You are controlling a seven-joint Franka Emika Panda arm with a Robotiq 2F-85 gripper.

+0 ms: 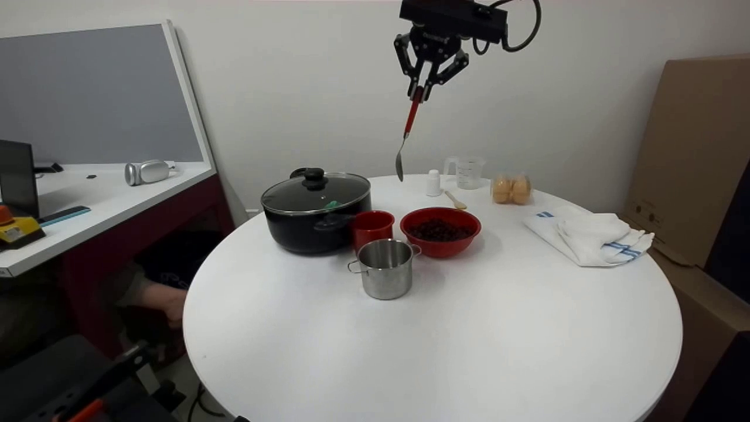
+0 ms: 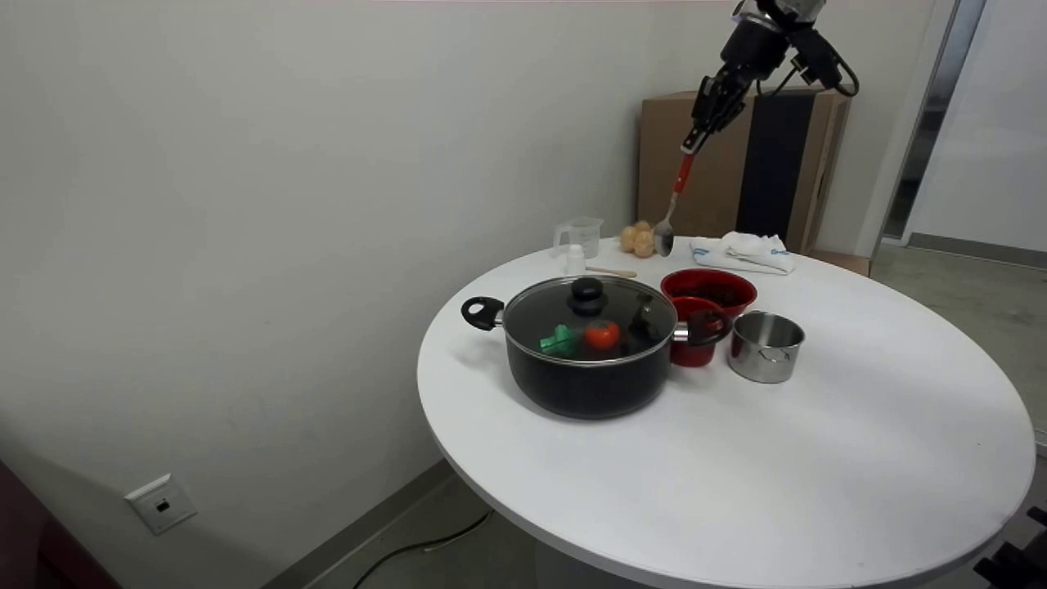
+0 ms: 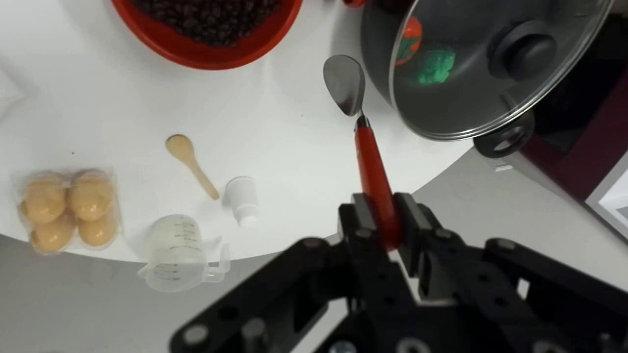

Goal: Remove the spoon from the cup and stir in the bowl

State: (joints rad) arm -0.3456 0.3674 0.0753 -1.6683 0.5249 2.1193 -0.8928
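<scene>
Working outward from the claw [image 3: 383, 215]: its fingers are drawn in, both pads bearing on the red handle of the spoon [image 3: 368, 149], gap no wider than that handle. Grip sits toward the tail end, presumably to leave most of the length for reaching into the bowl [image 1: 440, 251] while the fingers clear the rim. Spoon hangs head down, tilted, above the table [image 1: 498, 340], touching only the claw. The lean may suit stirring, but a hard sideways drag could pivot the handle between the pads.

Black pot [image 1: 304, 234]: glass lid [image 3: 466, 113] on; looks like a bystander. Near the table's edge by the wall [image 1: 304, 105]: white bottle [image 3: 242, 196], wooden spoon [image 3: 191, 163], measuring jug [image 3: 176, 255], likely parked there out of the stirring path.

Bowl: upright, holding dark bean-like pieces [image 3: 211, 22]. In the wrist view the spoon head [image 3: 343, 83] shows between bowl and pot, so the next move calls for a shift across, then lowering. Stirring not yet begun.

Red cup [image 1: 373, 224]: upright, close by a pot handle [image 1: 334, 222]; contact there cannot be told. Spoon is out of it; removal reads as done. Cup and bowl stand near each other, which makes the carry short. Steel cup [image 1: 387, 280]: just beside the red cup; a low swing could knock it.
</scene>
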